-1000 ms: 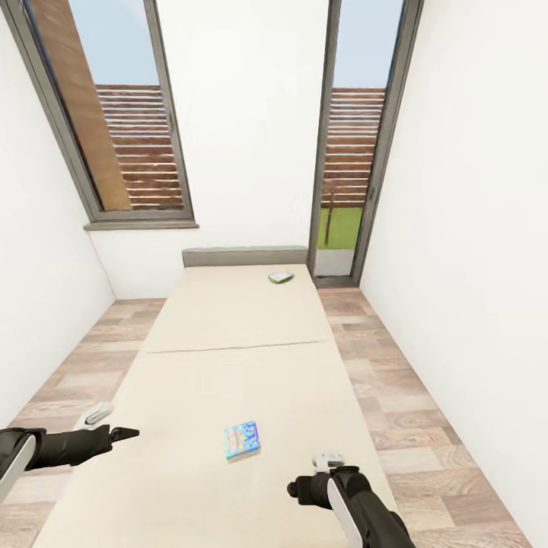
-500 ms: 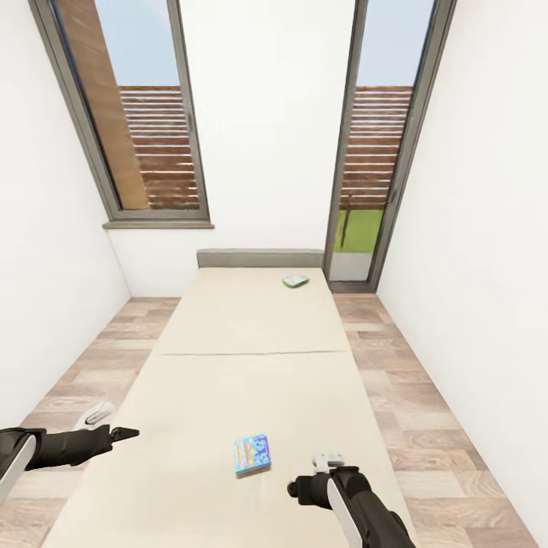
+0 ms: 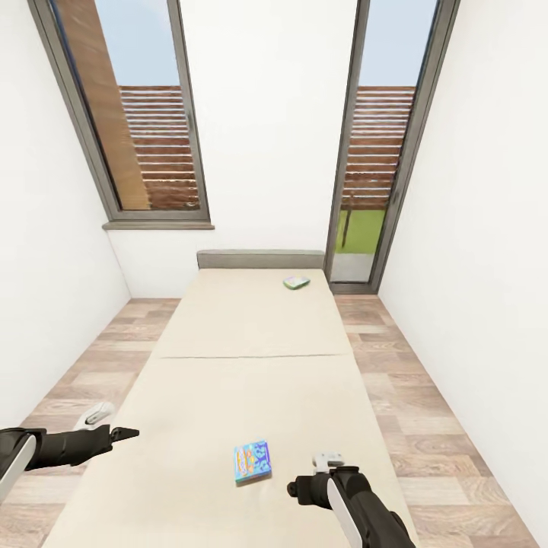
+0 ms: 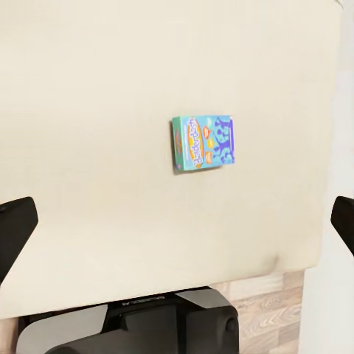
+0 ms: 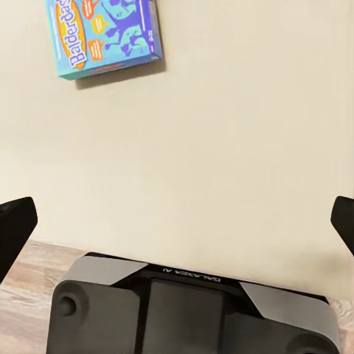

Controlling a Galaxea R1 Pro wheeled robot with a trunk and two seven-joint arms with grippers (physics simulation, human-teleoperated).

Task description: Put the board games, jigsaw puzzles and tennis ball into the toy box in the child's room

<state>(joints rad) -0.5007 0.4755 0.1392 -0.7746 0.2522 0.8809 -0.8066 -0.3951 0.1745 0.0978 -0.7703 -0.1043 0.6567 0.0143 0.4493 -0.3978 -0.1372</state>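
Two board games on cream bed (image 3: 251, 335), near one (image 3: 252, 462) blue-teal, both claws spread wide, empty

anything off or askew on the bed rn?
Nothing damaged. Two board games lie loose on the bed: the blue board game near the foot, slightly skewed to the bed's edges, and a second board game by the headboard. Both grippers are empty.

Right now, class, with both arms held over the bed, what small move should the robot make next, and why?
Probably ease the right gripper forward and toward the blue board game lying flat on the bed. Both grippers look open and empty, and that box sits closer to the right one than to the left gripper. The second game lies far off near the headboard.
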